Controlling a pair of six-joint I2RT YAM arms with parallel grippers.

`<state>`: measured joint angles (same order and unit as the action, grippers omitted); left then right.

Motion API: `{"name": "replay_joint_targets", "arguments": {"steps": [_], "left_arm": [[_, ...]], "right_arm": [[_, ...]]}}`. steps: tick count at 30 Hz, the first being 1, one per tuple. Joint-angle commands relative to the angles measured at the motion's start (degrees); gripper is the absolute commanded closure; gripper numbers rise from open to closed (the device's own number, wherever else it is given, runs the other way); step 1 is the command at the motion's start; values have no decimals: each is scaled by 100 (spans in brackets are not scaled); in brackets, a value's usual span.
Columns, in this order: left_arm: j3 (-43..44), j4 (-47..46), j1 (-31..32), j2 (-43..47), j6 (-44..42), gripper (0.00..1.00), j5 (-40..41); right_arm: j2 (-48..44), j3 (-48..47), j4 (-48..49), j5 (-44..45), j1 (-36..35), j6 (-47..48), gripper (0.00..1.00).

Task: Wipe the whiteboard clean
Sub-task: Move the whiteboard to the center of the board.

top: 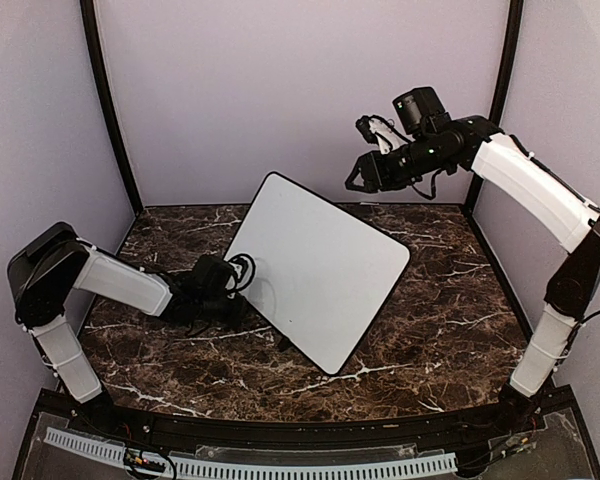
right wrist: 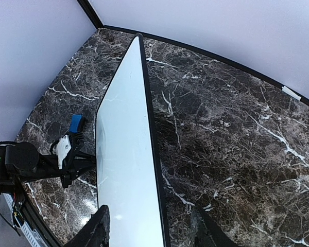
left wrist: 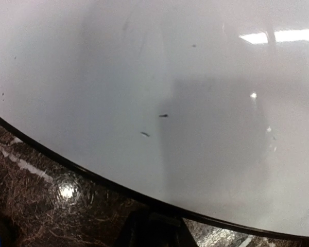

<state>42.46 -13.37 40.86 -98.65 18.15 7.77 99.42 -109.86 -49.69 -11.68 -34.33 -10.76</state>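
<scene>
— How are the fingers?
— The right gripper hangs high, fingers apart, holding nothing and touching nothing. The whiteboard runs below, lined up between them, seen nearly edge-on.
— And the other side?
— The left gripper is low, nosed right up to the board's left edge. Apart or together, I can't tell, nor whether it touches. Something blue shows beside it, not held between the fingers.
— The board itself?
— White, black-rimmed, with a couple of small dark marks beyond the left fingers.
— Around them?
— Dark marble table below both, pale lilac walls behind, black posts in the corners.
</scene>
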Motion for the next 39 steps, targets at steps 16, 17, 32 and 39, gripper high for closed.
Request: {"name": "replay_joint_targets", "arguments": {"steps": [16, 17, 32, 39], "left_arm": [[1056, 61, 279, -790, 505, 100, 700], [1263, 104, 288, -961, 648, 100, 774], [3297, 539, 480, -2491, 1780, 100, 1385], [3882, 838, 545, -2897, 2423, 100, 1528]], "right_arm": [[-234, 48, 151, 358, 35, -51, 49], [-248, 57, 145, 413, 32, -61, 48], [-658, 421, 241, 992, 32, -229, 36], [-753, 584, 306, 1010, 31, -285, 35]]}}
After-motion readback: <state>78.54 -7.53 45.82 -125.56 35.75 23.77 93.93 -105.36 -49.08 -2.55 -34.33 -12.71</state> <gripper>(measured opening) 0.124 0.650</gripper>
